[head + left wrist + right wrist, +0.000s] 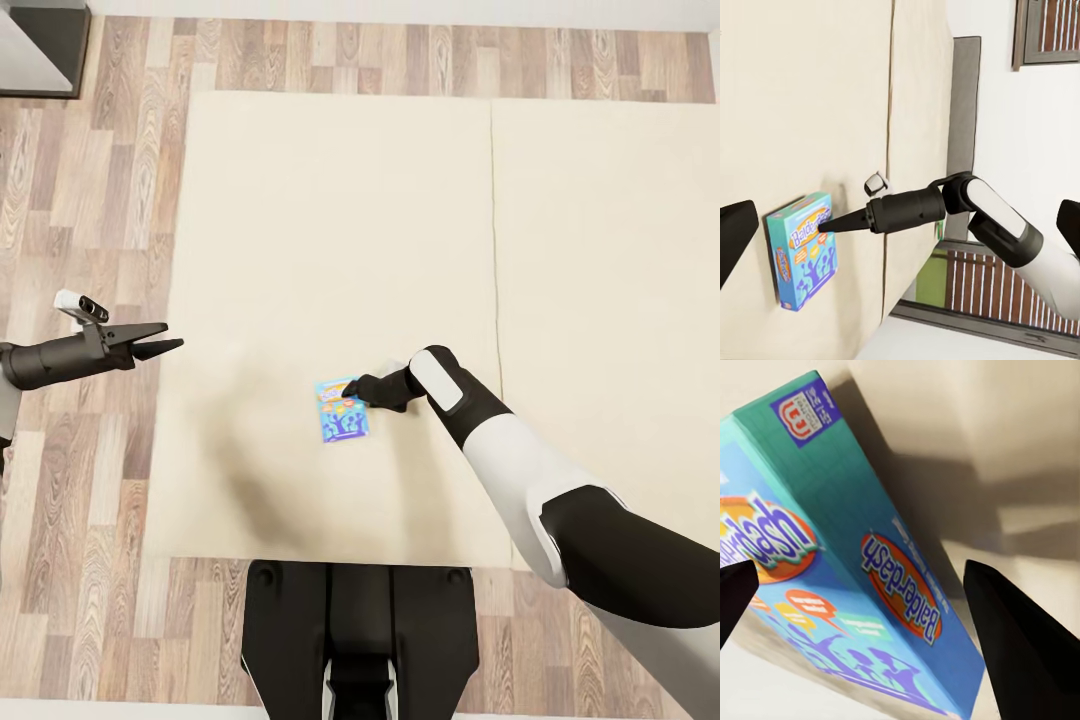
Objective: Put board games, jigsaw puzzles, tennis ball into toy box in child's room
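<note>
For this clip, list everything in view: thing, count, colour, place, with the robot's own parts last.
Board game: one, blue-teal box lettered Balderdash, lying on the bed near its front edge.
Bed: one, cream, one seam line, centre of the head view.
Floor: wood planks, brown-grey, around the bed.
Cabinet: one, dark grey, far left corner of the head view.
Right gripper: one, black, fingers open, tips at the game's upper edge; the right wrist view shows the box between the fingers.
Left gripper: one, black, fingers open, above the bed's left edge, holding nothing.
Base: black, at the bed's near edge.
</note>
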Robot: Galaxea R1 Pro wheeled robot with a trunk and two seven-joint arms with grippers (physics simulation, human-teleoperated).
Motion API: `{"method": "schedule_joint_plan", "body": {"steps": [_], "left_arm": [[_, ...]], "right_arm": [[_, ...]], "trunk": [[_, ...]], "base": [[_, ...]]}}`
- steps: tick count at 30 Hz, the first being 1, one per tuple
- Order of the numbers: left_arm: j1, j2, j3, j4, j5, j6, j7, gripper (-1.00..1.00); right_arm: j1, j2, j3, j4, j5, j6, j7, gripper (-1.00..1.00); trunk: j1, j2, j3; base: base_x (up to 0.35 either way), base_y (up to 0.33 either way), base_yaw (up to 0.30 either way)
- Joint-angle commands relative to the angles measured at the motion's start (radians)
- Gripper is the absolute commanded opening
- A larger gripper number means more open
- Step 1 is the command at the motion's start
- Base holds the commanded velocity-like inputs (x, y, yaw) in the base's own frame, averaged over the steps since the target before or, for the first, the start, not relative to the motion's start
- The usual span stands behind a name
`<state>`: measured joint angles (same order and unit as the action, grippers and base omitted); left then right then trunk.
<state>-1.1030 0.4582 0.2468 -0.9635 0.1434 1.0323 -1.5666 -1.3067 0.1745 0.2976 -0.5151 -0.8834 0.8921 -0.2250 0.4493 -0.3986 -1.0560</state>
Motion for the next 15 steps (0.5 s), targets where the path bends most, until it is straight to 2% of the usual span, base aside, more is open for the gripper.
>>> {"method": "schedule_joint_plan", "body": {"steps": [1,7,15], "left_arm": [[0.000,0.000,-0.001,0.000,-0.001,0.011,-0.004,1.00],[0.000,0.000,-0.001,0.000,-0.001,0.011,-0.004,1.00],[0.000,0.000,-0.001,0.000,-0.001,0.010,-0.004,1.00]], "right_arm": [[0.000,0.000,0.003,0.000,-0.005,0.001,-0.010,1.00],[0.000,0.000,0.003,0.000,-0.005,0.001,-0.010,1.00],[0.000,0.000,0.003,0.001,-0.005,0.001,-0.009,1.00]], "trunk": [[0.001,-0.001,-0.001],[0.001,-0.001,-0.001],[0.001,-0.001,-0.001]], "base": [[0.000,0.000,0.094],[0.000,0.000,0.105],[0.000,0.000,0.019]]}}
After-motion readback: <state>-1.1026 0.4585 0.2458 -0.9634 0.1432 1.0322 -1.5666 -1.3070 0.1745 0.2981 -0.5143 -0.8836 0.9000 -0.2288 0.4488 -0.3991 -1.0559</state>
